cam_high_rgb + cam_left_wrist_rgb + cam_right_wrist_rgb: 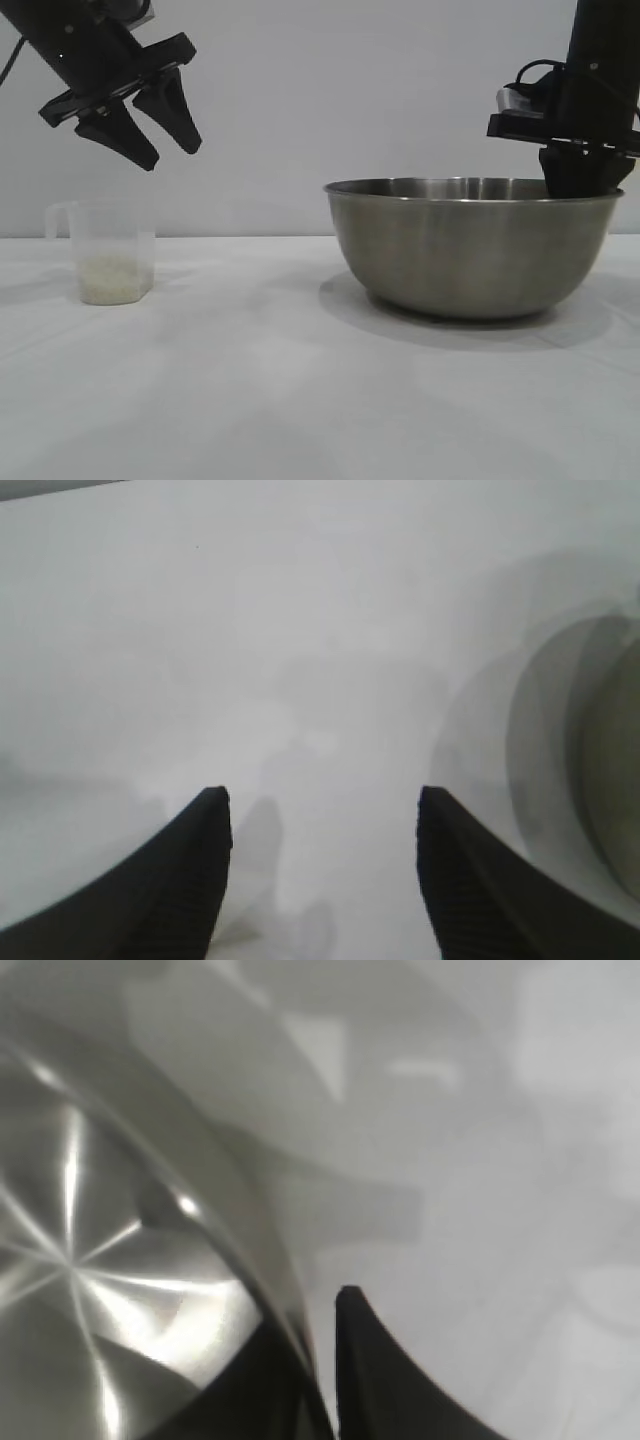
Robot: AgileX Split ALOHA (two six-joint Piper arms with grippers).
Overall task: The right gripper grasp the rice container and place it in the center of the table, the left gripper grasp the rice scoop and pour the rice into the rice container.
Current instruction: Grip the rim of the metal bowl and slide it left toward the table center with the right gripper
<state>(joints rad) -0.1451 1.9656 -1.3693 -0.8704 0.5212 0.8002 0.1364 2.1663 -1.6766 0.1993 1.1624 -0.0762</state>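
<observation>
The plain white bench [250, 400] carries two things, well apart. Toward its left side stands the rice scoop [108, 252], upright, with a pale layer of rice [112, 280] in its bottom. Toward the right sits the rice container [470, 245] (its rounded base rests on the bench).
</observation>
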